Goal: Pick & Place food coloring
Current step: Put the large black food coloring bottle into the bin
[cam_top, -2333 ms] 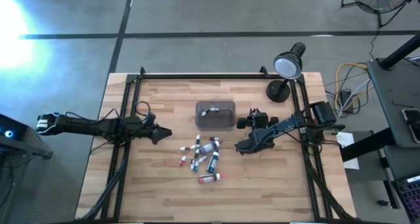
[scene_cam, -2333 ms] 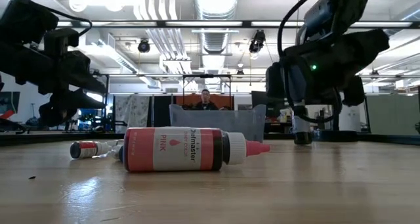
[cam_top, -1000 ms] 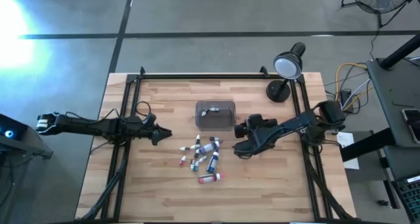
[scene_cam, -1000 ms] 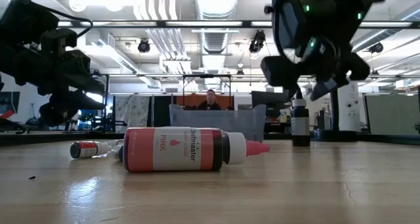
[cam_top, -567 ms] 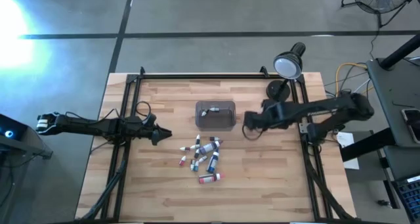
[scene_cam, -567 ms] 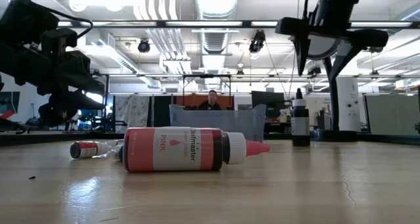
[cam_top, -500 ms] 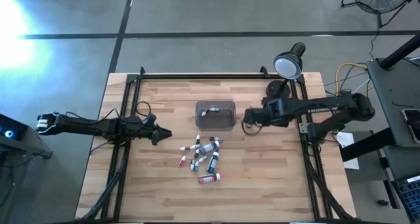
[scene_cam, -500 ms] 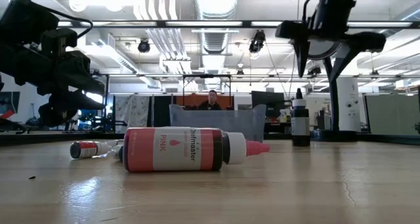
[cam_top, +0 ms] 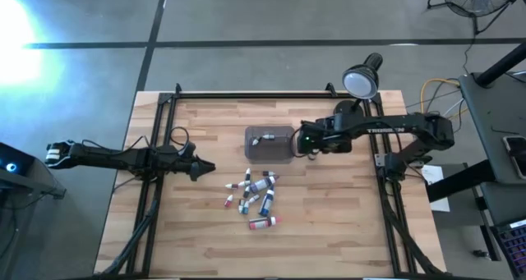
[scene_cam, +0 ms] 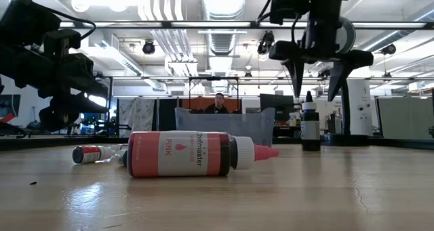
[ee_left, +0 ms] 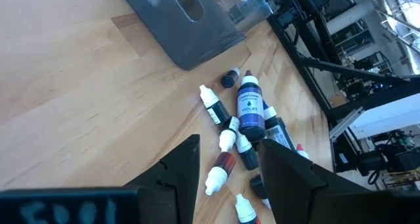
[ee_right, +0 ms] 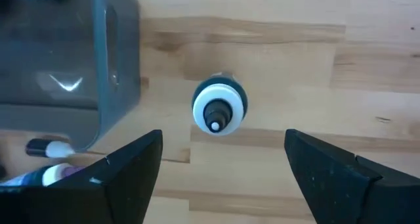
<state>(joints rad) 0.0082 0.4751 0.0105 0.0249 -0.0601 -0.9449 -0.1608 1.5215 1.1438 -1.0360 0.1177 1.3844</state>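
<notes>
Right gripper spread wide, hanging directly over an upright bottle just beside the tray, likely lined up for a top-down pinch. Left gripper also spread, parked near the pile of bottles on the surface, apparently waiting.

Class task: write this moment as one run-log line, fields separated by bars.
right gripper: open, above upright bottle beside tray | left gripper: open, waiting left of bottle pile

One dark bottle stands upright, apparently apart from the lying bottles.
</notes>
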